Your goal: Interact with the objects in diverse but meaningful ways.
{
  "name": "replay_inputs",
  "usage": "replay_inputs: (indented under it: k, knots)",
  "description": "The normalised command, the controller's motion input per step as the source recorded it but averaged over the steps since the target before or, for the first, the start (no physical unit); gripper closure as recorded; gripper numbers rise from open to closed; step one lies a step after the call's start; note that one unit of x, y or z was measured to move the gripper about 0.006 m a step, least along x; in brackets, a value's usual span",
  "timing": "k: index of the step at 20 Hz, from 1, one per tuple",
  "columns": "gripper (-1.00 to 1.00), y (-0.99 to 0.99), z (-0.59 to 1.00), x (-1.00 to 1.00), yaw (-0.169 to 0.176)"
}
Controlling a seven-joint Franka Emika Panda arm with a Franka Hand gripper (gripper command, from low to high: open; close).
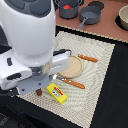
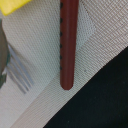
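Claw [image 1: 39, 89] sits low over the woven placemat [image 1: 100, 60], near its front edge, hidden under the arm's white bulk; whether its jaws are apart or together I cannot tell. In the wrist view the brown sausage [image 2: 68, 42] stands upright and fills the centre, its lower end [image 1: 38, 92] touching the mat. The yellow packet [image 1: 57, 93] lies just beside it, with a fork [image 2: 17, 70] close by. My reading is that the sausage is not in hand, but lying on the mat below the claw. The next move calls for lining up and lowering the claw, keeping clear of the packet. Far back on the tabletop [image 1: 112, 32] sits the grey pot [image 1: 68, 8], holding the red tomato [image 1: 66, 7].
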Motion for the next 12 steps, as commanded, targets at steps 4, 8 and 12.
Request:
replay_inputs:
  k: [4, 8, 12]
  knots:
    - [-1.0, 0.25, -0.37, -0.79, -0.026]
    - [-1.0, 0.38, -0.28, -0.57, -0.004]
    - [-1.0, 0.4, -0.25, -0.44, 0.0]
